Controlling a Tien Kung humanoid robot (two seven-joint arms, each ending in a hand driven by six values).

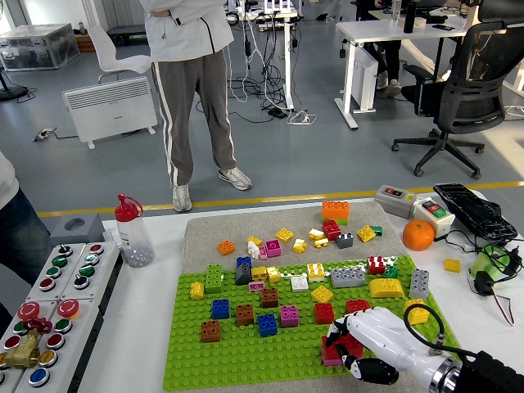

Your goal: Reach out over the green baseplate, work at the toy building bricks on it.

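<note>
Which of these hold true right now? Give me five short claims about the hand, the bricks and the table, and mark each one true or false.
1. The right hand is closed on a red and pink brick at the near right of the green baseplate. True.
2. The left hand is pressing a blue brick. False: no left hand is in view.
3. An orange sits on the table, right of the baseplate. True.
4. The clear bottle with the red cap stands on the baseplate. False: it stands on the table, left of it.
5. The person standing beyond the table touches the bricks. False: they stand back from it.
</note>
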